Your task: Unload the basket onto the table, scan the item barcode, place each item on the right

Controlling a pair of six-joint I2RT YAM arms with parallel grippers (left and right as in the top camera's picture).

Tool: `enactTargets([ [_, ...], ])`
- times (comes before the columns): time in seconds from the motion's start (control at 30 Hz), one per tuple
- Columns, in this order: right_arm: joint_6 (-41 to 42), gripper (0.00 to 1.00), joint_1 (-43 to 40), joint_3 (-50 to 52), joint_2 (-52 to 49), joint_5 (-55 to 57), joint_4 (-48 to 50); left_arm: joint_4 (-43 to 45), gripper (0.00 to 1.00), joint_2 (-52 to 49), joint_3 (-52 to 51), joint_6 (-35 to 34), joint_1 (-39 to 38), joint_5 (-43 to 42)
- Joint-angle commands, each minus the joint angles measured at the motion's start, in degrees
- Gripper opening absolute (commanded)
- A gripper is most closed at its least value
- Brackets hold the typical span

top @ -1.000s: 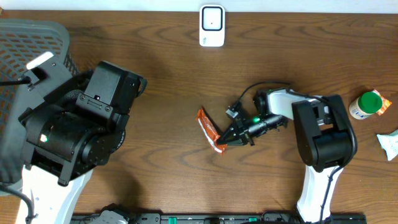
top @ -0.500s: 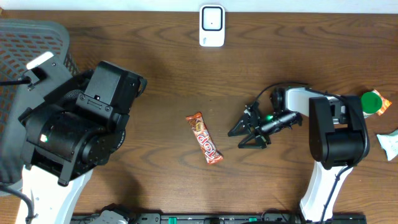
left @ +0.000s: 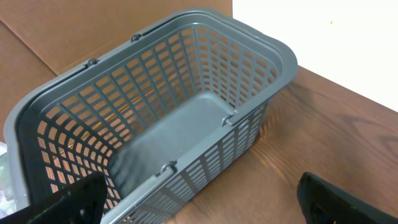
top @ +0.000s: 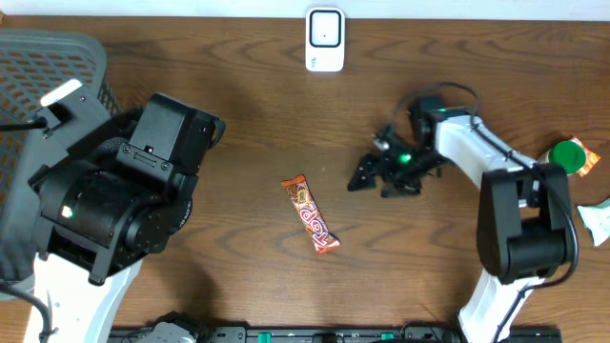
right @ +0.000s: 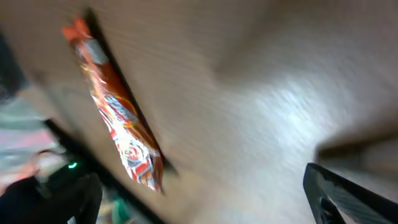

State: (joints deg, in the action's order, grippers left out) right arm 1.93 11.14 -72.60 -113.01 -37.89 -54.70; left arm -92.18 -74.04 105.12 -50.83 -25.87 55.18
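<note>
- Candy bar (top: 311, 214) is lying flat on the brown wood-grain table (top: 257, 95), a little below the middle of the overhead view. Nothing's touching it.
- Grey plastic basket (top: 48, 76) with slotted lattice walls and a smooth floor fills the 10 o'clock corner.
- Left arm (top: 124, 191) is a chunky black block beside the basket. The left gripper (left: 202, 202) hangs over the basket's near rim, fingers spread wide, holding nothing.
- Right gripper (top: 370, 186) sits near the bar but clear of it, with the bar at about 8 o'clock from the tips. Its jaws are splayed wide with nothing between them. The wrist cam is blurry, but bare table shows between the two black fingers (right: 348, 193).
- White rounded scanner (top: 325, 39) with a dark window stands at the far edge, roughly 12 o'clock from the bar.
- Bar itself is a slim, shiny orange-red wrapper with crimped ends, lying diagonally. There's white print on it, but I can't read it.
- Small green-capped bottle (top: 562, 159) is way over at 3 o'clock.
</note>
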Motion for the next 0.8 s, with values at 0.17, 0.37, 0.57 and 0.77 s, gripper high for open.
enactTargets([
  [0.17,-2.43,0.99,10.67,-0.59,-3.23,-0.20,3.80,-1.86,0.98,-0.07,0.48,-0.48,0.35,0.31],
  [0.37,-1.55,0.99,13.90,-0.59,-5.09,-3.17,8.11,-1.86,0.98,-0.07,0.48,-0.48,0.35,0.28],
  [0.57,-1.55,0.97,15.28,-0.59,-6.43,-1.16,8.72,-1.86,0.98,-0.07,0.48,-0.48,0.35,0.31],
  [0.77,-1.55,0.90,17.53,-0.59,-10.05,1.01,8.87,-1.86,0.98,-0.07,0.48,-0.48,0.35,0.31],
])
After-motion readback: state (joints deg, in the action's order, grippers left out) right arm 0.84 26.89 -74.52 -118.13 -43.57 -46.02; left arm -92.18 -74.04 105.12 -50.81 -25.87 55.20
